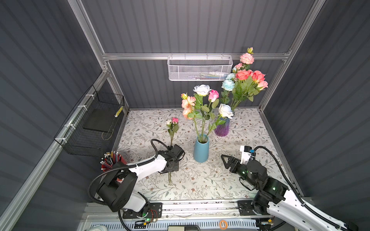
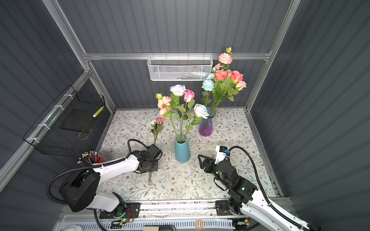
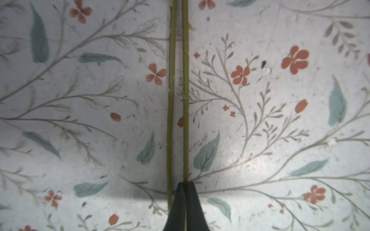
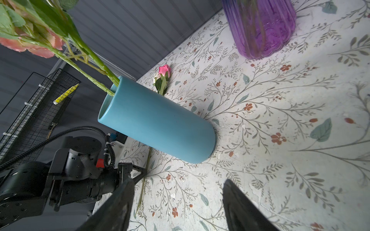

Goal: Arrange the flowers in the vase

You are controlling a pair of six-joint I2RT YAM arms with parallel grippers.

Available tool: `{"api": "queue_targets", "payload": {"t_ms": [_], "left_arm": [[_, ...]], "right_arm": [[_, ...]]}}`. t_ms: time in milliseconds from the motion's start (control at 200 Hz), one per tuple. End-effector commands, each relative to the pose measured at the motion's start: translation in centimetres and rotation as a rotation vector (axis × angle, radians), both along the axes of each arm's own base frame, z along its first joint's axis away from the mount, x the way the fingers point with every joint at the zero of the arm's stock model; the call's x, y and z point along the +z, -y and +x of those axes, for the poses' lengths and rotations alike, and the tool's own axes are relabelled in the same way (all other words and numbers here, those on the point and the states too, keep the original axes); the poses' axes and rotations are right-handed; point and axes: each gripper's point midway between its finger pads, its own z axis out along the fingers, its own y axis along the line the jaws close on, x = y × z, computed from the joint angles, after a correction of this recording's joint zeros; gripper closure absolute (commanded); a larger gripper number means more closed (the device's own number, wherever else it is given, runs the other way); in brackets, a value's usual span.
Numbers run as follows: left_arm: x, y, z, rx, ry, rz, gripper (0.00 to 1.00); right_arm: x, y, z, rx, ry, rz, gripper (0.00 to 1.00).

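Left wrist view: my left pincer (image 3: 185,187) is closed, its two dark fingers pressed together on one green stem (image 3: 185,100). A second stem (image 3: 170,100) runs just beside the first and passes outside the fingers.
Small sprig (image 1: 172,122): it lies flat on the table (image 1: 250,130), left of the blue vase (image 1: 201,149). Its pink and white buds point toward the back wall. In both top views its stems run under my left wrist and the cut ends show on the near side.
Right pincer (image 4: 178,181): the fingers stand wide apart with nothing between them. In a top view it hangs over the table to the right of the blue vase, tips pointing toward it (image 2: 202,159).
Blue vase contents: the vase stands upright near the middle of the table and holds the flowers (image 1: 202,90) already arranged: two white roses, a pink rose and coral ruffled blooms on long leafy stems.
Purple vase (image 1: 221,129): upright behind the blue vase and to its right, well apart from both pincers. It holds a taller bunch (image 1: 243,80) of coral, pink and pale blue blooms.
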Motion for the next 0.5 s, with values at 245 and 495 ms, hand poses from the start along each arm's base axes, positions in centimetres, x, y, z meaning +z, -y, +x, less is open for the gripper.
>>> {"api": "queue_targets", "payload": {"t_ms": [245, 495], "left_arm": [[9.9, -1.3, 1.3, 0.016, 0.239, -0.068, 1.0], [6.9, -3.8, -0.3, 0.063, 0.19, 0.008, 1.0]], "right_arm": [[1.3, -0.7, 0.5, 0.02, 0.017, -0.006, 0.29], [1.4, -1.2, 0.7, 0.033, 0.017, -0.014, 0.29]]}}
